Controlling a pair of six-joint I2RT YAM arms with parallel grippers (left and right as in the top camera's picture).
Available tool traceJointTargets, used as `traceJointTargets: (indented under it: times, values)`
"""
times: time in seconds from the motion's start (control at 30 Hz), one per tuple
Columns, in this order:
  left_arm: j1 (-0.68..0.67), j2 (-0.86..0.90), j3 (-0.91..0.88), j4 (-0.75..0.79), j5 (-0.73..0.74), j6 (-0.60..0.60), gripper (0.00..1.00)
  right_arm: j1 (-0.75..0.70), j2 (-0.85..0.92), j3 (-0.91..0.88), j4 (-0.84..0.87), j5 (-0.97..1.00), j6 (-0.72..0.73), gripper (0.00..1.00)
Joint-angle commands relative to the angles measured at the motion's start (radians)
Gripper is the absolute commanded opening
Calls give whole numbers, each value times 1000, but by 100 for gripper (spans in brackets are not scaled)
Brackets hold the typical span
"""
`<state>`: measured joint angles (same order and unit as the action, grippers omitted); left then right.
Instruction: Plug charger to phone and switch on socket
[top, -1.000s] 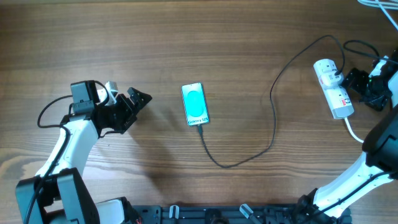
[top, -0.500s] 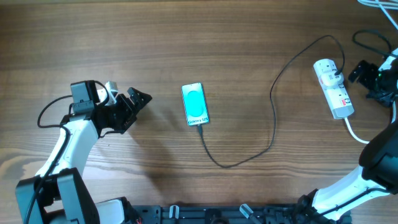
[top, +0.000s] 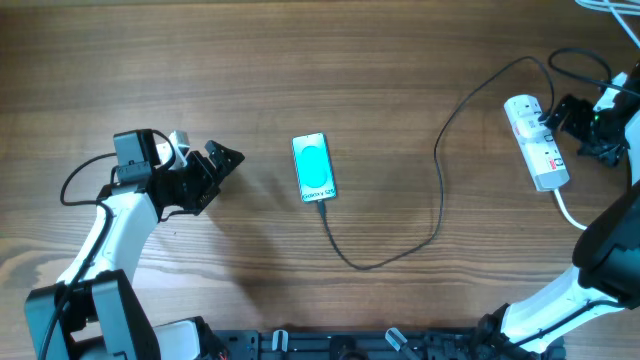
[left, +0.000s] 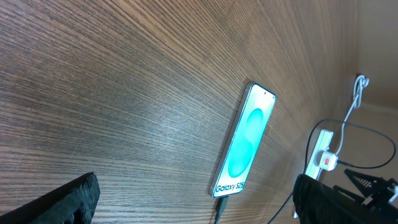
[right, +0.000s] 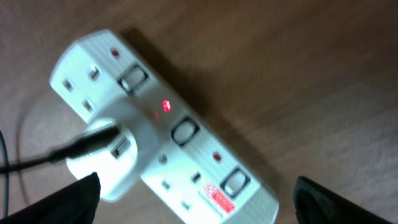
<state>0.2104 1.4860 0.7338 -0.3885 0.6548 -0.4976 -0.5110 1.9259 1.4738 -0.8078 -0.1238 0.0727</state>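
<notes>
The phone (top: 313, 168) lies flat, screen up, at mid-table. Its long axis runs nearly 12 to 6 o'clock, with the lettered end at 6. Bare wood surrounds it on every side.

The charger (top: 440, 200) meets the phone's 6 o'clock edge. From there it loops out toward 4 o'clock, then climbs to 1 o'clock to reach the socket (top: 535, 143).

The socket sits by the right border of the overhead view, with its long axis running 11 to 5 o'clock. A red lamp (right: 166, 106) glows on it.

The right gripper (top: 567, 128) hovers just beside the socket at its 3 o'clock, jaws spread wide and holding nothing.

The left gripper (top: 222, 175) is at the phone's 9 o'clock, well apart from it, also wide open and empty-handed.
</notes>
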Motion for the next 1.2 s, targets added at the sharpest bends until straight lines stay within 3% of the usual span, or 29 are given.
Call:
traceJointTargets:
  times: [0.0,0.3,1.17]
  values:
    - [-3,1,3,3,-3,23,100,3,-5,-12,54,-11,-17,100]
    - [-3,1,3,3,-2,23,100,3,-5,-12,145,-11,-18,100]
    - [-3,1,3,3,-2,23,100,3,-5,-12,146,-11,-18,100]
